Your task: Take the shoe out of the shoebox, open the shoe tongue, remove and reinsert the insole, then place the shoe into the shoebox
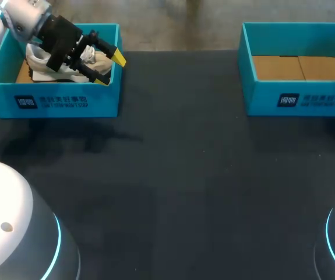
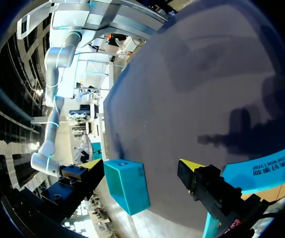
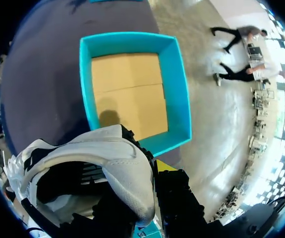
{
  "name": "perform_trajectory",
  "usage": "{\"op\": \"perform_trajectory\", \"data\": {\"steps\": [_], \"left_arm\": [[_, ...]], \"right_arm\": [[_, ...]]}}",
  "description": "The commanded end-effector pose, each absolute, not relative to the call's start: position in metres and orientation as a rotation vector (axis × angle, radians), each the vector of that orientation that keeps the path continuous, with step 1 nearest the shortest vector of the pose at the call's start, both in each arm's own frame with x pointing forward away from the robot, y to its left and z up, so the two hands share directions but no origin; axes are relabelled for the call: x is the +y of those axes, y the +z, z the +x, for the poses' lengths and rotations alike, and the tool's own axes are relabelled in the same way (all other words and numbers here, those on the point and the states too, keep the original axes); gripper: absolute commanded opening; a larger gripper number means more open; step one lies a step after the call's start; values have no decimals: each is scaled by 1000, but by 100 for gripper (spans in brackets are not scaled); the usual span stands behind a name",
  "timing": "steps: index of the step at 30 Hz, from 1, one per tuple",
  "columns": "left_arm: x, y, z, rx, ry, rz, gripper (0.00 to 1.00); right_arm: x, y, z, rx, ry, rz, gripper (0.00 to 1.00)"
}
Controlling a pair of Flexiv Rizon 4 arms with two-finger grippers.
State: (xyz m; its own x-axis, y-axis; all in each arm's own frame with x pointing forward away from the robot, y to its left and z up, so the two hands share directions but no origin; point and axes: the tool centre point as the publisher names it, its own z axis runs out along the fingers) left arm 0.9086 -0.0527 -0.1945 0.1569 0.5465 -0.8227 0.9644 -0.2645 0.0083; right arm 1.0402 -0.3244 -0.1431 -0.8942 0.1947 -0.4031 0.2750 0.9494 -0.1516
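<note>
Two shoes. Left end effector (image 1: 110,69) wide open, empty, first shoe (image 1: 42,73) beneath it in left box (image 1: 68,102). Right end effector (image 3: 154,171) clamps second shoe (image 3: 117,158), right box (image 3: 180,89) ahead.

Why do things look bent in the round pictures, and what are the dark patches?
Left wrist view: fisheye lens curves the dark table, which bears a gripper-shaped shadow. Right wrist view: the teal open shoebox bulges, a shadow on its brown floor. Head view: straight lines, faint table shadow.
</note>
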Motion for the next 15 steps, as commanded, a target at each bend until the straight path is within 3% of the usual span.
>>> {"op": "perform_trajectory", "data": {"steps": [1,6,15], "left_arm": [[-53,-194,908,1434,-978,1889,100],[-53,-194,908,1434,-978,1889,100],[-53,-194,908,1434,-978,1889,100]], "right_arm": [[-331,-145,1045,2732,-287,360,0],[-334,-146,1050,2719,-273,536,0],[-335,-129,1056,2365,-185,1549,0]]}}
